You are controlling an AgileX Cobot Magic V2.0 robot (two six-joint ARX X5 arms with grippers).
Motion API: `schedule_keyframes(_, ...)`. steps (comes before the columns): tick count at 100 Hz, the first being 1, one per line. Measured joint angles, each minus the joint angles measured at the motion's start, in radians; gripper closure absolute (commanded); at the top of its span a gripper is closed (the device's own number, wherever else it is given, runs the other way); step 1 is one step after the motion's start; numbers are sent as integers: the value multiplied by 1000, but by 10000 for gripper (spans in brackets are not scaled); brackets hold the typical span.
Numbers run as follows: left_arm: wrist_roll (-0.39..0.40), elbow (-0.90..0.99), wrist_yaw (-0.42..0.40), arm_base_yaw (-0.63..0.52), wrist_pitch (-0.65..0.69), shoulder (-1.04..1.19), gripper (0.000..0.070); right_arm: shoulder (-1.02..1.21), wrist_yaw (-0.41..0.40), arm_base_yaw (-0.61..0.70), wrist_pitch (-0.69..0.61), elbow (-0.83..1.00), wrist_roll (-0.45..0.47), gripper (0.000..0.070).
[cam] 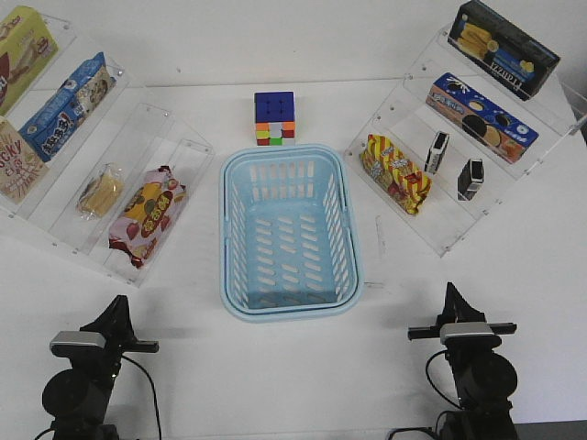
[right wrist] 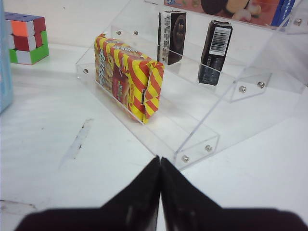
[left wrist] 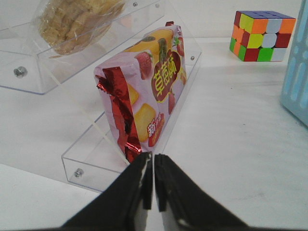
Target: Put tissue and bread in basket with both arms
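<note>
The light blue basket point(cam: 226, 229) stands empty at the table's middle. The bread point(cam: 99, 191), a golden loaf in clear wrap, lies on the left clear shelf; it also shows in the left wrist view point(left wrist: 77, 21). Two black tissue packs point(cam: 437, 152) point(cam: 470, 179) stand on the right clear shelf, also in the right wrist view point(right wrist: 172, 36) point(right wrist: 215, 50). My left gripper point(cam: 119, 304) point(left wrist: 153, 159) is shut and empty, near the front of the left shelf. My right gripper point(cam: 450, 295) point(right wrist: 160, 161) is shut and empty, near the front corner of the right shelf.
A colourful cube point(cam: 274, 117) sits behind the basket. A red-pink fruit-printed packet point(cam: 147, 215) lies beside the bread. A yellow-red striped packet point(cam: 396, 172) lies on the right shelf's lowest step. Snack boxes fill the upper steps of both clear shelves point(cam: 431, 229).
</note>
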Motion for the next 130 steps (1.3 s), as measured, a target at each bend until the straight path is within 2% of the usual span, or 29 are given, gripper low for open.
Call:
schedule_keyframes(86,0,0,0,0,0,0,699,0,-18,0,6,0,16,698)
schedule_keyframes(100,0,0,0,0,0,0,699,0,-38,0,56,0,106,699)
schedule_keyframes(113,0,0,0,0,0,0,699,0,-38,0,93,4,267,699)
schedule_keyframes(120,0,0,0,0,0,0,699,8,-29,0,69,42,330,699)
schedule_keyframes(130,0,0,0,0,0,0,699,84,13,0,6,166,373,699)
